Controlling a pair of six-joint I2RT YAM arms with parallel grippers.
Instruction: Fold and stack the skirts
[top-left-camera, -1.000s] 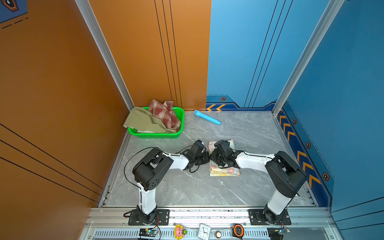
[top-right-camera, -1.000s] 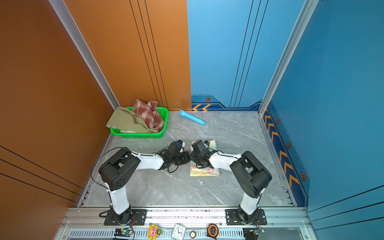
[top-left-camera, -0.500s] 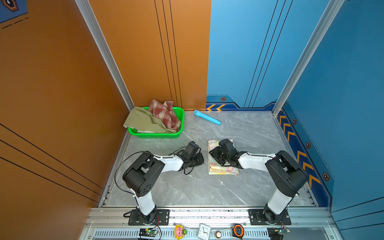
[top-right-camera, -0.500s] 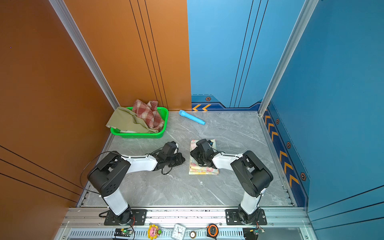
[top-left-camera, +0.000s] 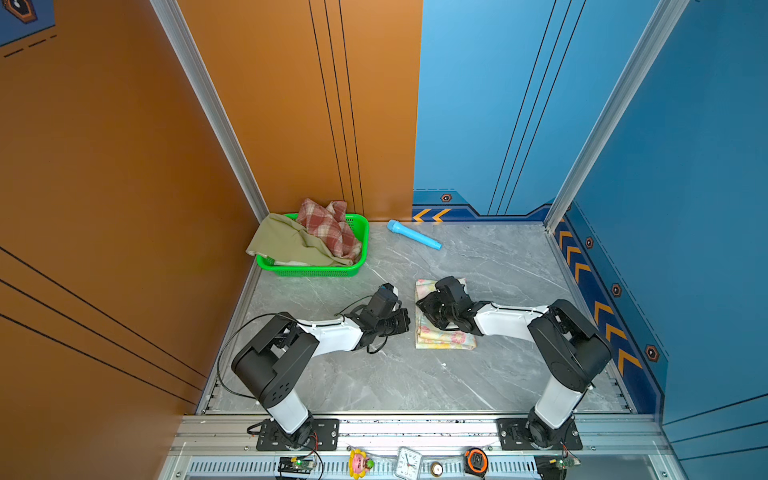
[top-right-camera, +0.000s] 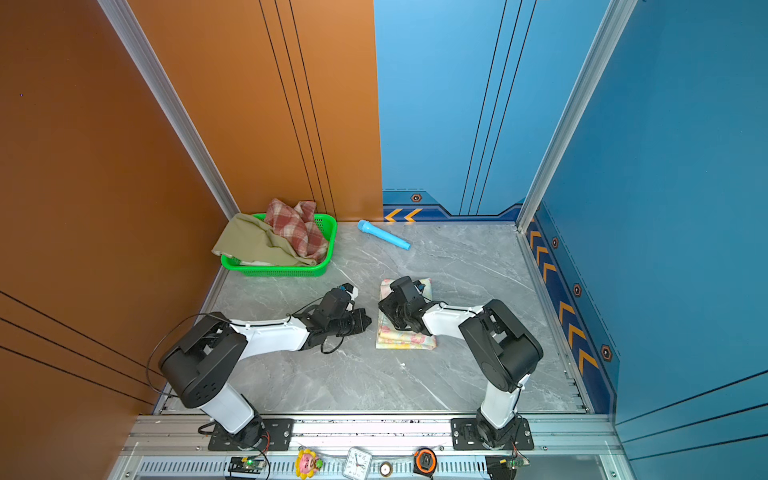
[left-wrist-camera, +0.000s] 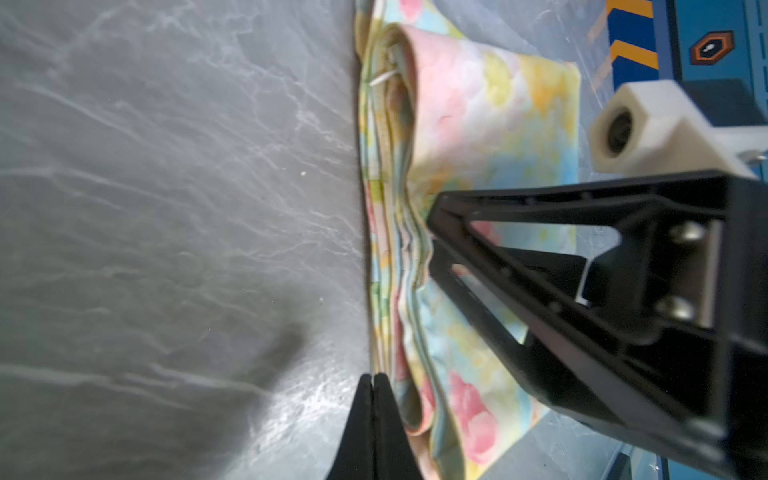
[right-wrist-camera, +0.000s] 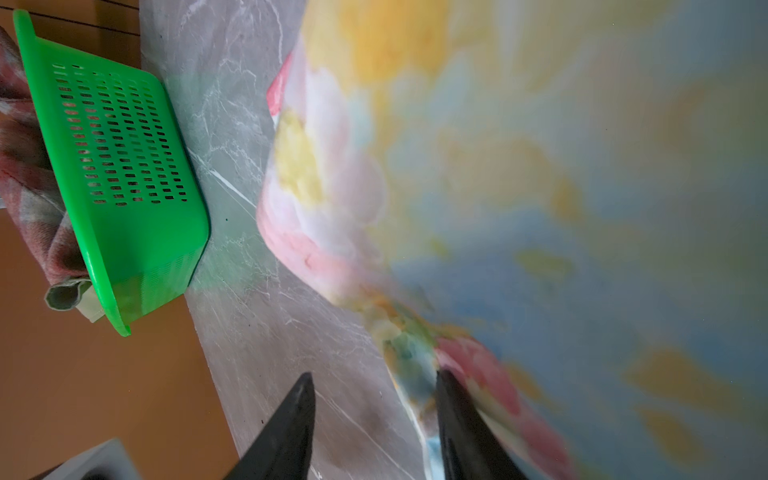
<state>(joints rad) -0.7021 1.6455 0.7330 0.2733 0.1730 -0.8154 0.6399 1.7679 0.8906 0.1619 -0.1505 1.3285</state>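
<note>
The floral skirt (top-left-camera: 442, 334) (top-right-camera: 405, 338) lies folded on the grey table between my two grippers. My left gripper (top-left-camera: 405, 322) (left-wrist-camera: 373, 376) is shut and empty, right beside the skirt's (left-wrist-camera: 478, 137) layered left edge. My right gripper (top-left-camera: 426, 309) (right-wrist-camera: 374, 382) is open at that same edge of the skirt (right-wrist-camera: 540, 166). One of its fingers (right-wrist-camera: 453, 415) rests on the cloth and the other is over bare table. The plaid skirt (top-left-camera: 328, 224) (top-right-camera: 291, 224) and the olive skirt (top-left-camera: 282, 241) (top-right-camera: 249, 243) lie crumpled in the basket.
The green mesh basket (top-left-camera: 316, 271) (top-right-camera: 282, 271) (right-wrist-camera: 124, 166) stands at the back left against the orange wall. A light-blue tube (top-left-camera: 413, 235) (top-right-camera: 384, 235) lies behind the floral skirt. Walls close in left, back and right. A clock (top-left-camera: 406, 462) sits on the front rail.
My left gripper drew back to the left a little, but stayed by the floral skirt's edge. My right gripper's jaws have spread a little and it shifted slightly forward.
</note>
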